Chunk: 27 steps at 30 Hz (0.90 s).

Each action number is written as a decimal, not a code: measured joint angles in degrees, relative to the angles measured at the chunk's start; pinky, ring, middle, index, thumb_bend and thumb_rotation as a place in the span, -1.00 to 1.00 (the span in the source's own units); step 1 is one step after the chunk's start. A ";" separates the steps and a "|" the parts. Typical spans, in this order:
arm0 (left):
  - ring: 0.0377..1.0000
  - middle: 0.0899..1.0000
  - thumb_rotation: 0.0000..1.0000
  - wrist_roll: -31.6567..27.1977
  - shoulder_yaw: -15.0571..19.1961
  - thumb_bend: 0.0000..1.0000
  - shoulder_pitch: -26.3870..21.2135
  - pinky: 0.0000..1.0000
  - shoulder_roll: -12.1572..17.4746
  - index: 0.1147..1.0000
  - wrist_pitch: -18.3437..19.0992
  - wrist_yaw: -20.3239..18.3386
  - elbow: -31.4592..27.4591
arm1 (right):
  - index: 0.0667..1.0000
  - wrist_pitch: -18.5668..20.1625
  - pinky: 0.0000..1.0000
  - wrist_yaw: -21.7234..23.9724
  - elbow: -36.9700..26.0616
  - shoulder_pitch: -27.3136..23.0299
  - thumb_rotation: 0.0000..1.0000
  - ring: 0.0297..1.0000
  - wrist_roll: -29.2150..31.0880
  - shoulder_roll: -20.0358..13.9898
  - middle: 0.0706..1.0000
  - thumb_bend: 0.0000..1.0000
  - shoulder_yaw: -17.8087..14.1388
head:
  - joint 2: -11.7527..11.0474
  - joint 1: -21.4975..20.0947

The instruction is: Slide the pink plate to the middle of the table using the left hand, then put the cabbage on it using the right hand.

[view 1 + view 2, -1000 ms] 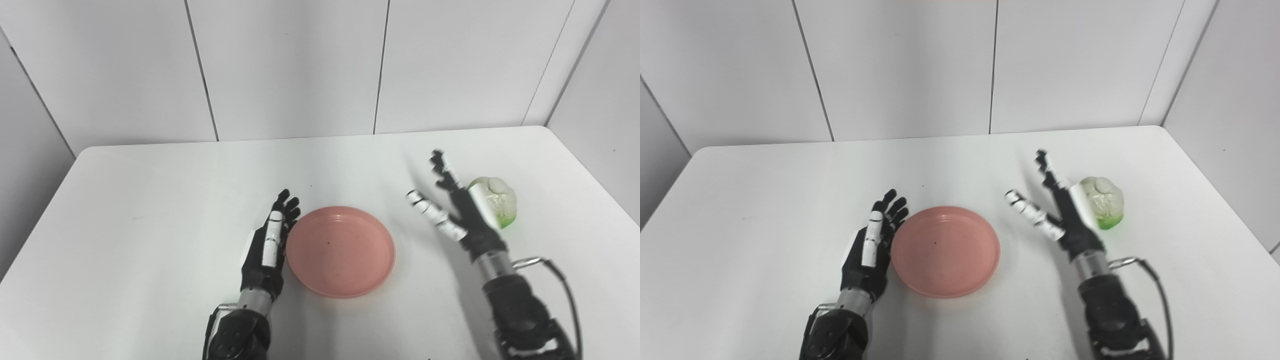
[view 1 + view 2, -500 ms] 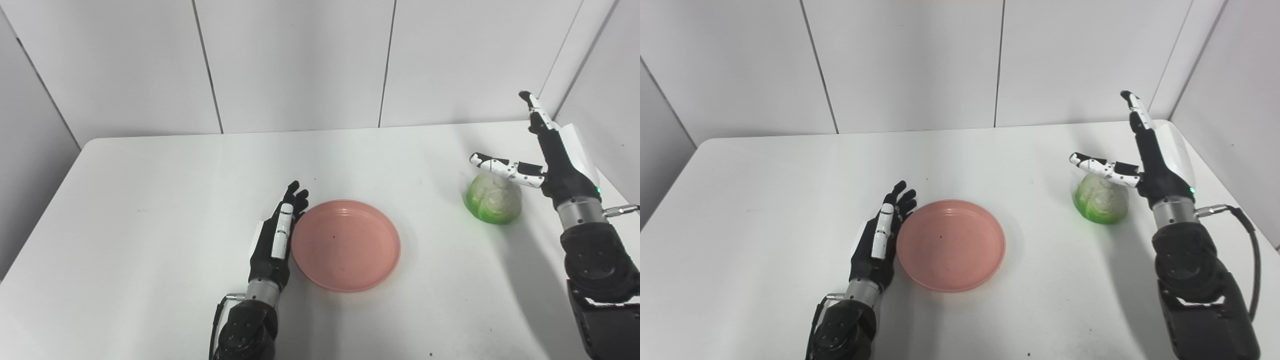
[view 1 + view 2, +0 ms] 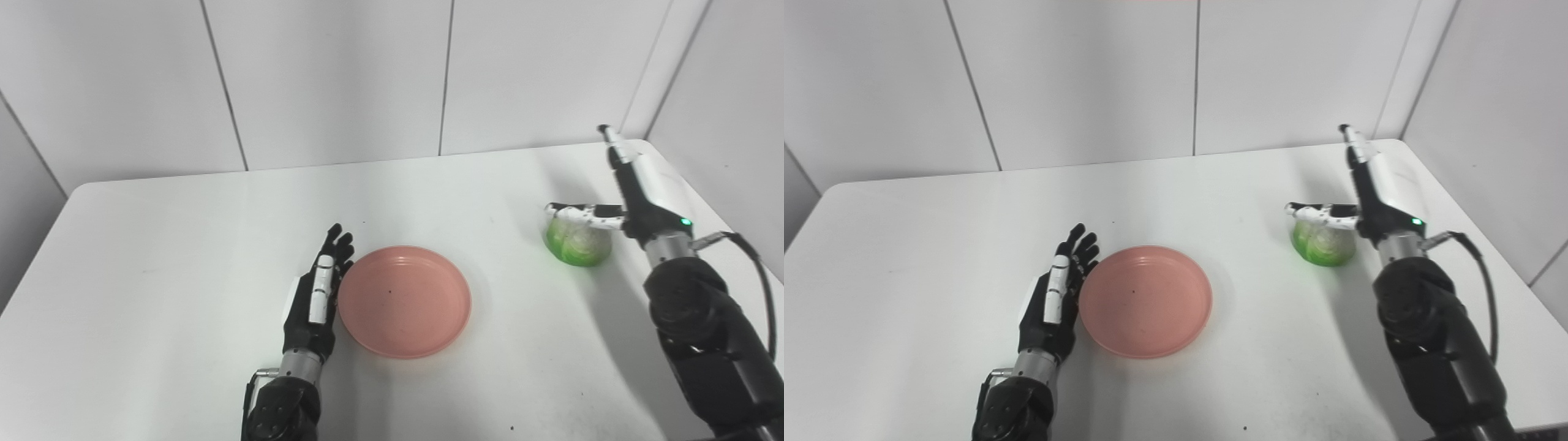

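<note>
A round, shallow pink plastic plate (image 3: 404, 301) is found lying flat near the middle of the white rectangular table (image 3: 184, 257), slightly toward the near edge. The plate is empty save for a small dark speck on its floor.

The left hand (image 3: 313, 300), black with white panels, is held edge-on just beside the plate's left rim, with its fingers (image 3: 335, 242) extended straight and close together, pointing away from the robot. Nothing is held in it. Whether the palm side is actually touching the rim or merely adjacent cannot be determined from either view.

A pale green and white round cabbage (image 3: 576, 241) is observed resting on the table at the right, well apart from the plate and near the far right corner. The right hand (image 3: 1375, 193) is positioned at the cabbage's right side, spread wide: its fingers are extended upward and away, while the white-segmented thumb (image 3: 1315, 212) is stretched leftward across the top of the cabbage. Contact between thumb and cabbage cannot be confirmed. The cabbage is not enclosed or lifted.

A black cable (image 3: 1479, 257) is seen looping beside the right wrist. White wall panels (image 3: 331, 73) are noted behind the table.
</note>
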 measured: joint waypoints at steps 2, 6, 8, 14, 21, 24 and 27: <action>0.92 0.90 1.00 -0.76 0.29 0.03 -0.06 0.93 0.18 0.88 -0.37 -0.46 0.02 | 0.97 0.68 1.00 0.73 0.01 -0.11 0.00 0.94 -0.81 0.04 0.91 0.92 0.69 | -0.44 -0.53; 0.92 0.91 1.00 -0.81 0.38 0.06 -0.07 0.93 1.07 0.88 -0.55 -0.91 -0.03 | 0.98 0.86 1.00 0.92 0.10 -0.14 0.10 0.96 -2.62 0.30 0.92 0.92 1.54 | -1.14 -2.38; 0.92 0.90 1.00 -0.99 0.46 0.05 -0.11 0.94 1.40 0.87 -0.53 -1.13 -0.07 | 0.98 1.27 1.00 0.99 0.35 -0.13 0.11 0.97 -3.37 0.71 0.93 0.92 1.88 | -1.14 -2.73; 0.91 0.89 1.00 -1.37 0.97 0.07 -0.22 0.91 1.95 0.86 -0.43 -1.46 -0.12 | 0.95 2.73 1.00 1.12 1.92 -0.17 0.01 1.00 -4.83 2.85 0.94 0.93 3.23 | -1.15 -3.79; 0.91 0.89 1.00 -1.97 1.34 0.05 -0.21 0.92 2.17 0.87 0.77 -1.85 -0.37 | 0.95 3.18 1.00 -0.22 5.06 -0.37 -0.06 1.00 -8.82 3.09 0.94 0.94 4.34 | -0.88 -3.87; 0.90 0.88 1.00 -1.96 1.42 0.05 -0.20 0.91 2.24 0.86 1.04 -1.90 -0.46 | 0.95 3.25 1.00 -0.23 6.11 -0.36 -0.05 0.99 -9.78 3.07 0.93 0.94 4.57 | -0.62 -4.05; 0.89 0.88 1.00 -1.93 1.43 0.04 -0.18 0.90 2.28 0.87 1.08 -1.93 -0.56 | 0.93 3.25 1.00 -0.47 7.12 -0.36 -0.08 0.99 -10.22 3.10 0.93 0.94 4.55 | -0.62 -4.05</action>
